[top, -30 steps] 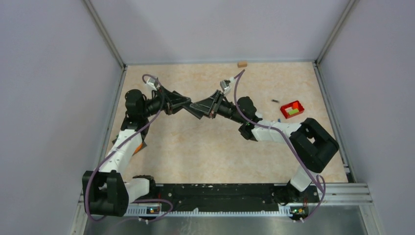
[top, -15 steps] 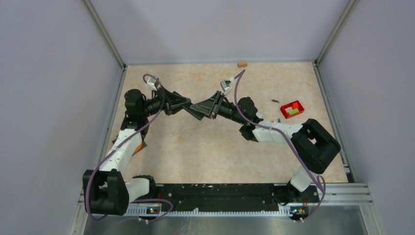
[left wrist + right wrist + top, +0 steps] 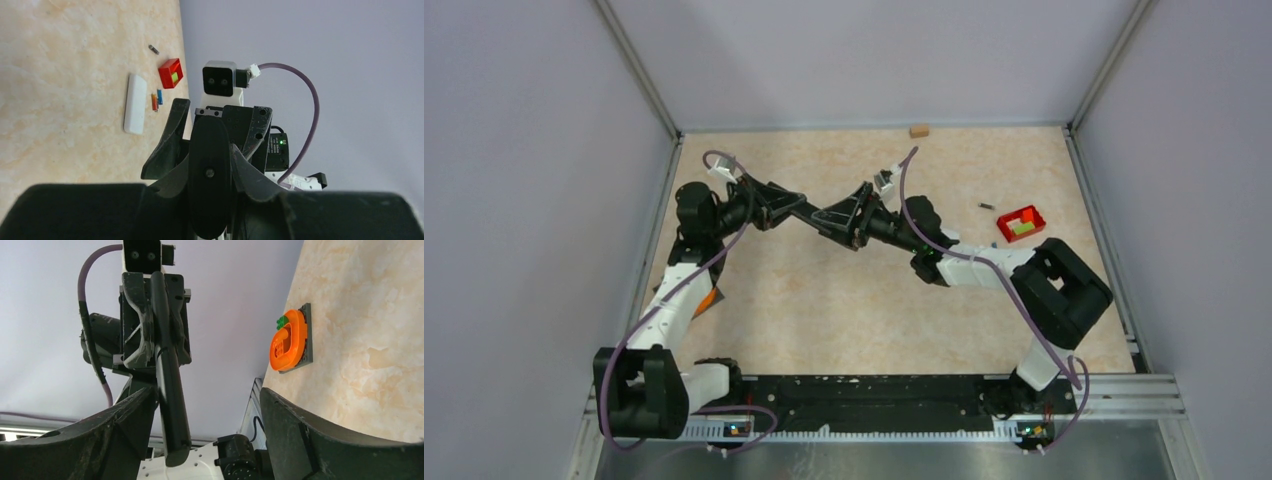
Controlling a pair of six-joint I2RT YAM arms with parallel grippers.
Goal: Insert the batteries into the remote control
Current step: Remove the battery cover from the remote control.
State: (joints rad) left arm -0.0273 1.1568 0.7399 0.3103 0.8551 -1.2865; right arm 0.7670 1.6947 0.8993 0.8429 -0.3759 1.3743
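The beige marbled table [image 3: 844,320] lies inside lilac walls. 2 arms reach in from the near edge and meet nose to nose over its middle, raised off the surface.

The left gripper [image 3: 801,209] is pressed together on a long black remote [image 3: 169,390], pinching it by 1 end so that the rest juts toward the other arm. The right gripper [image 3: 847,214] is spread wide. In the right wrist view its 2 fingers [image 3: 320,440] stand on either side of the remote, which sits much nearer 1 finger than the other. I cannot tell whether it touches that finger.

A white bar [image 3: 135,104], remote-shaped, lies flat on the table. The top view shows only an end of it, beside the right arm.

A grey plate [image 3: 306,335] carrying an orange carrot-shaped piece [image 3: 289,340] lies near the left arm's forearm.

A small red tray [image 3: 1021,222] sits near the right wall with yellow-green blocks [image 3: 1022,229] inside. A tan block [image 3: 918,130] rests at the far edge.

The batteries all lie on the table, none in a remote. The red battery [image 3: 154,103] and blue battery [image 3: 159,96] lie just beside the white bar, on its side toward the tray. The dark battery [image 3: 987,207] lies alone, just left of the tray in the top view.
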